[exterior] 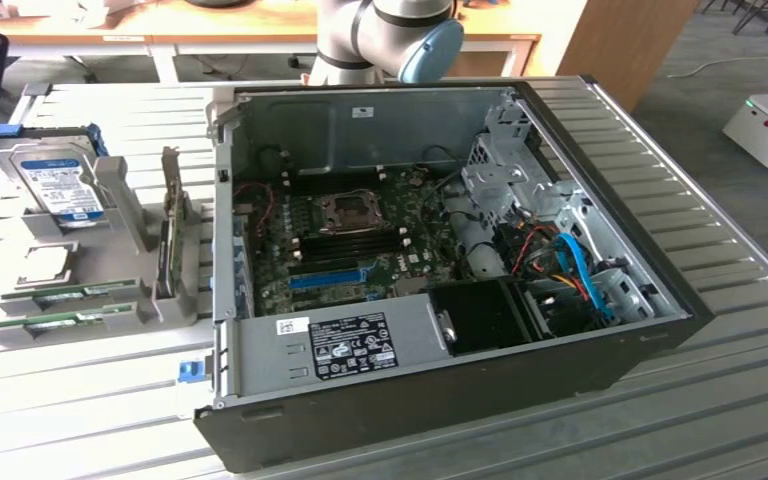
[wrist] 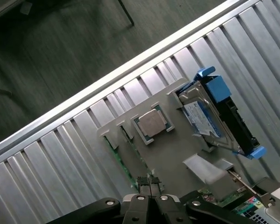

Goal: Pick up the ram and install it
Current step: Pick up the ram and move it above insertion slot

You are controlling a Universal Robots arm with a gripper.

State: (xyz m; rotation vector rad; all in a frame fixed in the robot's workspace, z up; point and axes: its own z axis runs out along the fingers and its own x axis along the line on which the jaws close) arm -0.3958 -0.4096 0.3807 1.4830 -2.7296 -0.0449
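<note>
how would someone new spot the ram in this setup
Find the open computer case; a gray rack sits on the exterior view's left of it. The ram is the two thin green strips at the rack's end nearest the camera, unlike the boxy blue-labelled hard drive behind.

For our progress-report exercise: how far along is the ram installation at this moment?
Done: nothing yet. Both ram sticks sit in the gray holder beside the open computer case.
In hand: the end effector is shut and empty, held up well away from the sticks.
Left: picking up a stick and seating it on the motherboard.
</note>
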